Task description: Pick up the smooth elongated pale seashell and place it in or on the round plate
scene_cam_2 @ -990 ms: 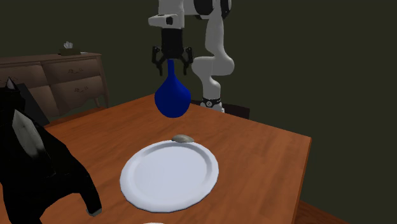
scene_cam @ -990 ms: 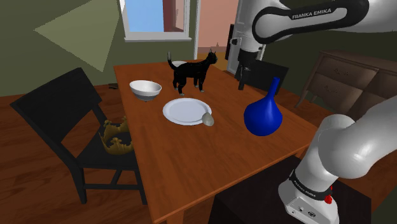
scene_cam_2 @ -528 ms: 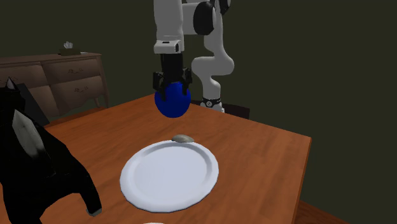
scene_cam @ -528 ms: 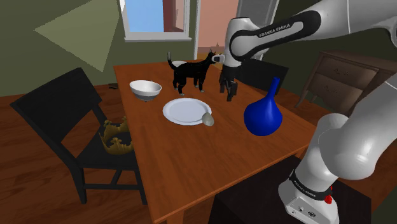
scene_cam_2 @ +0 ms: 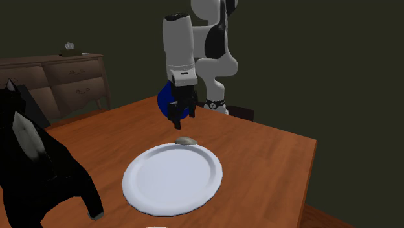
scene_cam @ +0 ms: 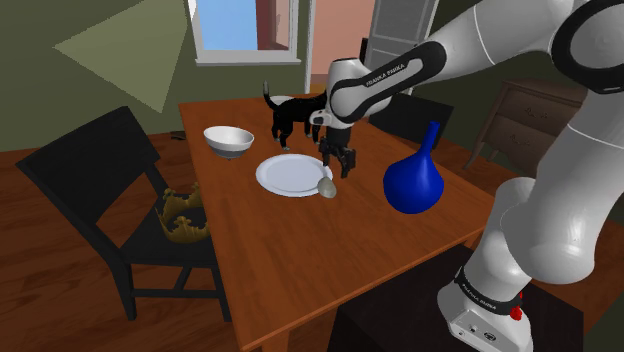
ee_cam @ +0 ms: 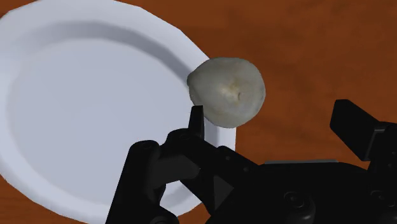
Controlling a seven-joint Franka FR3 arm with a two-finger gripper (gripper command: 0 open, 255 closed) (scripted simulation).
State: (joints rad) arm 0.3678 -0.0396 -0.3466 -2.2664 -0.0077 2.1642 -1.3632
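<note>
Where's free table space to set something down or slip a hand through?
Free: the table stretch from the plate and blue vase to the shoulder view's near edge; the plate's own middle. Crowded: far end, with bowl and cat figure; the seashell at the plate's rim, open gripper above it.

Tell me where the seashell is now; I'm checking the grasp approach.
In the shoulder view the seashell lies on the table at the white plate's rim, on the side facing the blue vase, just below the open gripper.
</note>
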